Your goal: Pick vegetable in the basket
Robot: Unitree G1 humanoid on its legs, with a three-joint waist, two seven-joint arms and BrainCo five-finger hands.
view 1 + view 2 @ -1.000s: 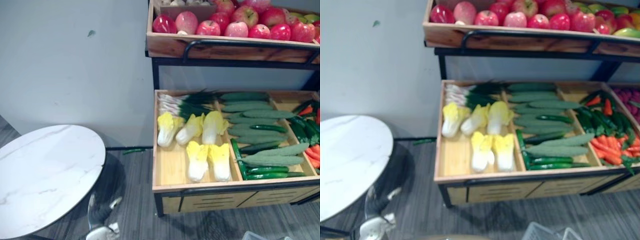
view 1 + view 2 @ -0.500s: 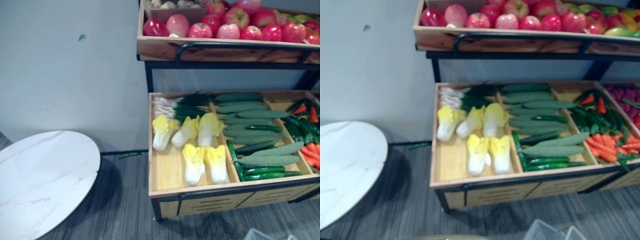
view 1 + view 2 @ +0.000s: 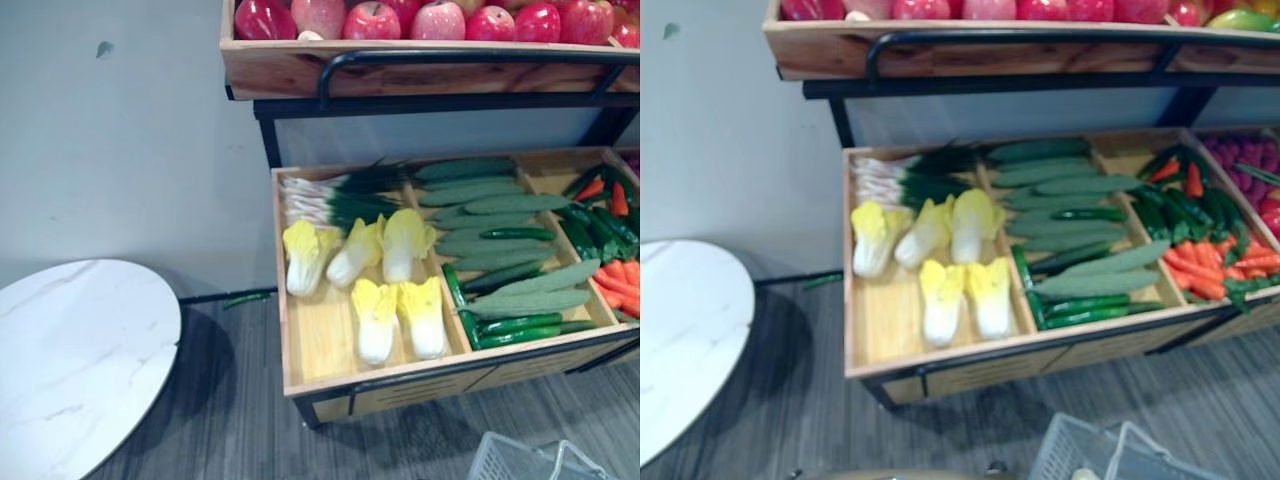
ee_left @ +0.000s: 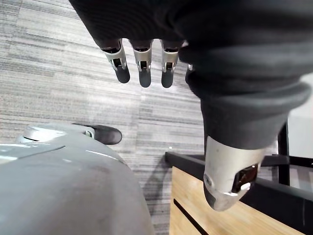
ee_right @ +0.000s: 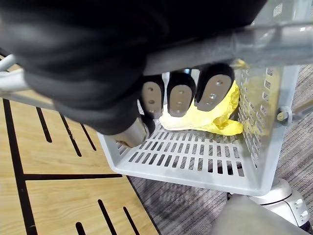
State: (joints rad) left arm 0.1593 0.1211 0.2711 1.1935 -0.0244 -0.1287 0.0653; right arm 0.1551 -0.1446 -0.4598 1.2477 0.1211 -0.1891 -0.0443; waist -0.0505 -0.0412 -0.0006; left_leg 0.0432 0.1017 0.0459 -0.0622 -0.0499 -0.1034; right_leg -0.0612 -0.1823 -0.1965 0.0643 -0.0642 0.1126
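A grey basket [image 5: 195, 156] is being gripped by the right hand [image 5: 181, 100], its fingers curled round the handle [image 5: 259, 39], and a yellow cabbage [image 5: 215, 120] is being carried inside it. The left hand [image 4: 143, 68] is being held over the floor with fingers straight, grasping nothing. More cabbages [image 3: 375, 320] are being displayed in the wooden crate [image 3: 320, 345] beside cucumbers [image 3: 525, 300]

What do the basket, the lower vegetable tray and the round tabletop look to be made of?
Basket: light grey moulded plastic, matte, given its regular slotted walls. Vegetable tray: pale wood with visible grain. Round tabletop: smooth white with faint grey veins, marble or a marble-look laminate; cannot tell which.
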